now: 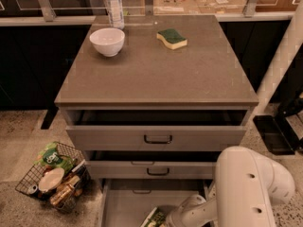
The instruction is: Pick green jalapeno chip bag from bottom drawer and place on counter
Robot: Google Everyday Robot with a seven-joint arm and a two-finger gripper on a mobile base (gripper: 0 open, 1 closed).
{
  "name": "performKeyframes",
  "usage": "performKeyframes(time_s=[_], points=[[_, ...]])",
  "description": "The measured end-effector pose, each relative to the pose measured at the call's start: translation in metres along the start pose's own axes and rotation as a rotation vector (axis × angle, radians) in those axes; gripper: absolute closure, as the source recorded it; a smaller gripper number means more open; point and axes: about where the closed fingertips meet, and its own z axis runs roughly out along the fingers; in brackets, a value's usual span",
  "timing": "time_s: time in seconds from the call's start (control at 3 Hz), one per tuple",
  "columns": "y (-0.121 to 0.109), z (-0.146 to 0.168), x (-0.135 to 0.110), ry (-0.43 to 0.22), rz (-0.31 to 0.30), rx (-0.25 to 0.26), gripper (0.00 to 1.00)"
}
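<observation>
My gripper [166, 220] meets the green jalapeno chip bag [152, 217] in the bottom drawer [123, 205]; I cannot tell its grip, and the bag's lettering is unreadable.

White bowl [107, 41] beside water bottle [114, 6]; sponge [172, 38] apart; cluttered wire basket [27, 178]

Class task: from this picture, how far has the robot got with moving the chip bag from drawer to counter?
Done: the bottom drawer stands open. In hand: the gripper is down inside it, at the green chip bag lying on its floor. Left: lifting the bag out and setting it on the counter.
</observation>
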Motion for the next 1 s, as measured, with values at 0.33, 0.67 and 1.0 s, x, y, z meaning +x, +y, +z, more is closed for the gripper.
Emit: performKeyframes(time_s=[0.33, 0.67, 1.0], points=[[0.002, -0.033, -0.008, -0.024, -0.01, 0.028, 1.0], [0.018, -0.079, -0.006, -0.032, 0.028, 0.088, 1.0], [0.053, -0.116, 0.01, -0.043, 0.039, 0.157, 1.0]])
